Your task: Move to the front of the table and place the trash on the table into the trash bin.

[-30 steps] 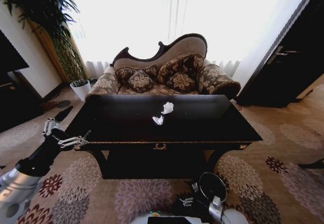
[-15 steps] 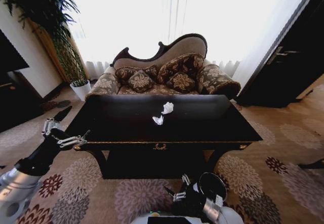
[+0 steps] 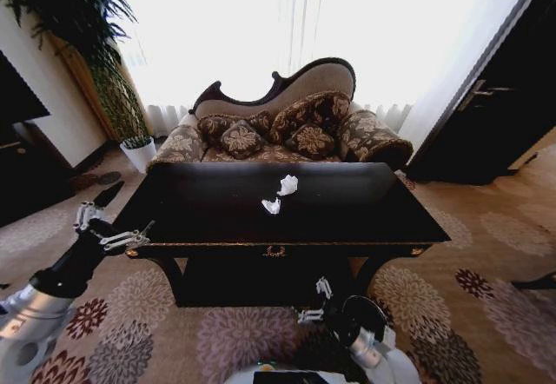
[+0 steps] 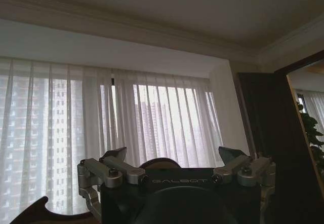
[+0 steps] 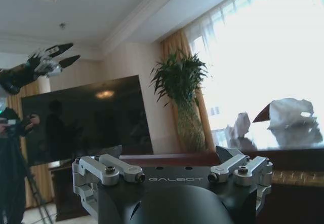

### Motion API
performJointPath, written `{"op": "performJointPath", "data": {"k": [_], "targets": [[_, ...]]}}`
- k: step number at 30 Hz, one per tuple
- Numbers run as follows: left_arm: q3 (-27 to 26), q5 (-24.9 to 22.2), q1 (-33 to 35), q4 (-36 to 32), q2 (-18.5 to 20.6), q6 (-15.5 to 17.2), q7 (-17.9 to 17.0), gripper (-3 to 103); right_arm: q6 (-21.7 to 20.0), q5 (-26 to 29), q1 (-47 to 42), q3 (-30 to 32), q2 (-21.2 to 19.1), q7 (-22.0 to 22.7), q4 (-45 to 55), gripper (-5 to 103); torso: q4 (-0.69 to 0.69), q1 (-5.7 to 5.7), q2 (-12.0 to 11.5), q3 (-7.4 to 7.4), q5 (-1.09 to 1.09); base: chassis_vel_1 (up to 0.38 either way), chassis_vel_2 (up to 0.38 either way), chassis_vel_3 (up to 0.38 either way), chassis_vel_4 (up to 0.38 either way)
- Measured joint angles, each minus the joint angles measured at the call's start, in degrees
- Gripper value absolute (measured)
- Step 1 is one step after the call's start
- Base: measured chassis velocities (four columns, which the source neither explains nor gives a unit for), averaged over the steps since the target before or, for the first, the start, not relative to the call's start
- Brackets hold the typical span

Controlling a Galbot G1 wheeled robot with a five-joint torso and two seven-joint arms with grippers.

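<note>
Sofa-backed desk (image 3: 365,215) holds two paper scraps (image 3: 281,193); right tool (image 3: 313,302) released low by the bin (image 3: 365,319), left tool (image 3: 111,228) released too, reach next.

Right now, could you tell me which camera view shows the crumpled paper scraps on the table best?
The head view: both paper scraps lie in the open, from above, near the middle of the black table. The right wrist view catches them side-on at table-edge level, against window glare. The left wrist view points at curtains and ceiling.
</note>
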Motion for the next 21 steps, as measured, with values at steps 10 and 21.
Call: {"op": "performJointPath", "data": {"k": [10,21], "targets": [[1.9,1.1,-0.8,0.4,-0.7,-0.1,0.1,100,-1.5,1.7,-1.5,1.0,2.6,2.5,8.1,100,-0.01,0.0,0.0,0.0,-0.01,0.0,0.0,0.0,0.0],[-0.4,-1.9,1.3,-1.4,-0.9,0.7,0.2,100,-6.0,-2.1,-1.3,-0.1,4.1,13.1,16.2,100,0.0,0.0,0.0,0.0,0.0,0.0,0.0,0.0,0.0]]}}
